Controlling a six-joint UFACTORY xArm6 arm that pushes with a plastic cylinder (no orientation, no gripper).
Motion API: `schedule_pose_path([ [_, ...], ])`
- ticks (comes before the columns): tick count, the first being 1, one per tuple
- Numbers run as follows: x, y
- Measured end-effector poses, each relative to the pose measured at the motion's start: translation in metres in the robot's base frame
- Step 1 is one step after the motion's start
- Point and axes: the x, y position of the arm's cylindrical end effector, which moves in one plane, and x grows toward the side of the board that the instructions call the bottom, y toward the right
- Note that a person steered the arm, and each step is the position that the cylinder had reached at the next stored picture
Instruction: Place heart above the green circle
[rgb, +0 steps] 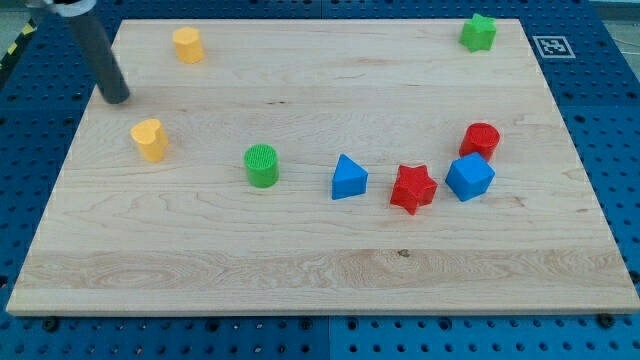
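Observation:
A yellow heart block (150, 139) lies at the view's left on the wooden board (320, 270). A green circle block (262, 165) stands to its right and slightly lower in the view. My tip (117, 98) is at the board's upper left, above and a little left of the yellow heart, apart from it.
A yellow hexagon-like block (187, 45) sits near the top left. A green star (479, 33) is at the top right. A blue triangle (348, 178), a red star (413, 188), a blue cube-like block (469, 177) and a red cylinder (481, 139) cluster at the right.

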Motion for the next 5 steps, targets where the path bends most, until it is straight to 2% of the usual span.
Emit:
schedule_pose_path([
  [3,0.068,-0.005],
  [5,0.070,0.064],
])
